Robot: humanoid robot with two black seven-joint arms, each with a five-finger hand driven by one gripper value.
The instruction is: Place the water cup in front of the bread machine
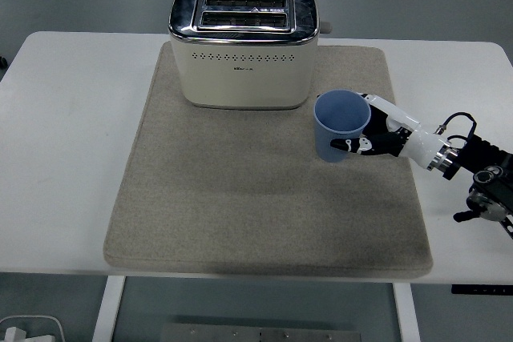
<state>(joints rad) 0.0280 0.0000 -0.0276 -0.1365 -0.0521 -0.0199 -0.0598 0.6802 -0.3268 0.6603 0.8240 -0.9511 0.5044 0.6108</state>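
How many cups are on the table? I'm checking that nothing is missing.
1. The blue cup is just above the mat, held by the right hand, at the toaster's front right corner. None looks hidden.

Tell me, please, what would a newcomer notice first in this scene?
A cream bread machine with a chrome top stands at the far end of a grey mat. To its right and slightly nearer, the right robot hand grips a blue water cup over the mat.

Cream toaster [244,76] with chrome top and a dotted row of holes, on a grey-beige felt mat [256,214]. Right of the toaster, a plain blue cup [341,127]. White table [64,150]. Black-and-white right hand [377,135].
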